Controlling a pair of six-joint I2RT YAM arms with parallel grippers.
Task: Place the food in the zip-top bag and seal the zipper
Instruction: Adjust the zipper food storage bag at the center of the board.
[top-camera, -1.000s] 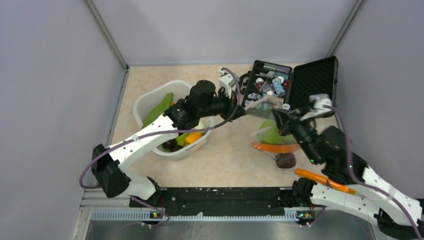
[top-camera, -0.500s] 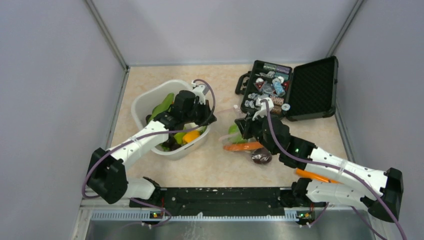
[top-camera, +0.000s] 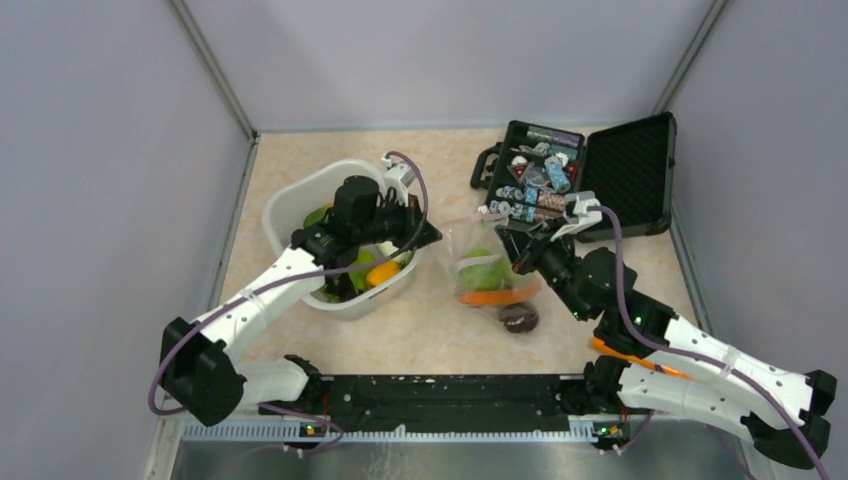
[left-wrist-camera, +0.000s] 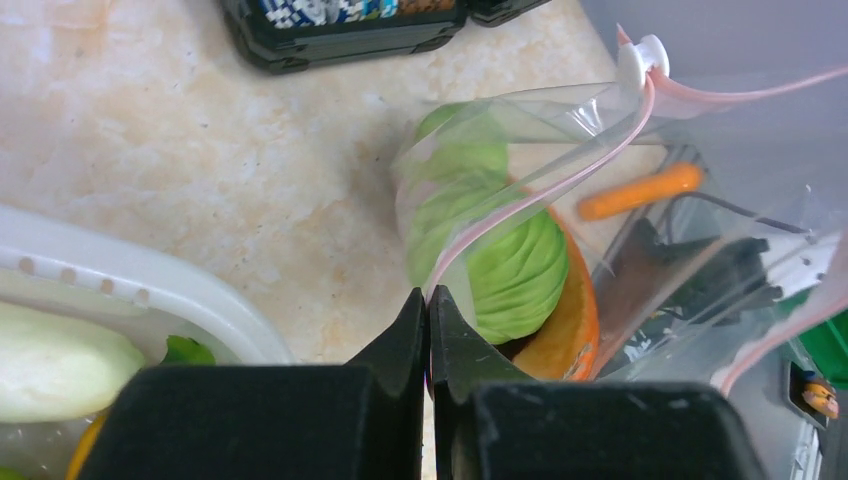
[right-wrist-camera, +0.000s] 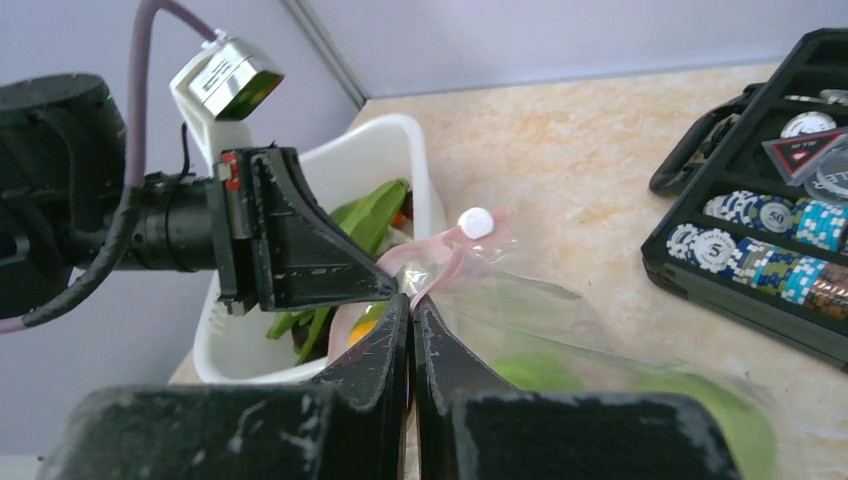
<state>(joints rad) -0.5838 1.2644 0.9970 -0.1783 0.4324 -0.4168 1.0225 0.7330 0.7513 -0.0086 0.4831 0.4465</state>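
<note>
**Bag part-filled, its mouth pinched up between both grippers**

At left, the white tub (top-camera: 290, 205) holds green leafy pieces (top-camera: 318, 215) and a white radish (left-wrist-camera: 50, 365), so loading looks unfinished. The left gripper (top-camera: 430, 232), clenched, pinches the zipper (left-wrist-camera: 540, 195) just beside the tub's rim. The zip-top bag (top-camera: 460, 240) hangs above the table between the tub and the black case (top-camera: 625, 165), with a green cabbage (top-camera: 483, 272), an orange carrot (top-camera: 495, 297) and a dark purple piece (top-camera: 518, 317) inside. Its long axis runs up and down, mouth raised at the top, bottom toward the table. The right gripper (top-camera: 505, 238), also clamped, appears to nip the same strip. Sealing seems yet to do.
</note>
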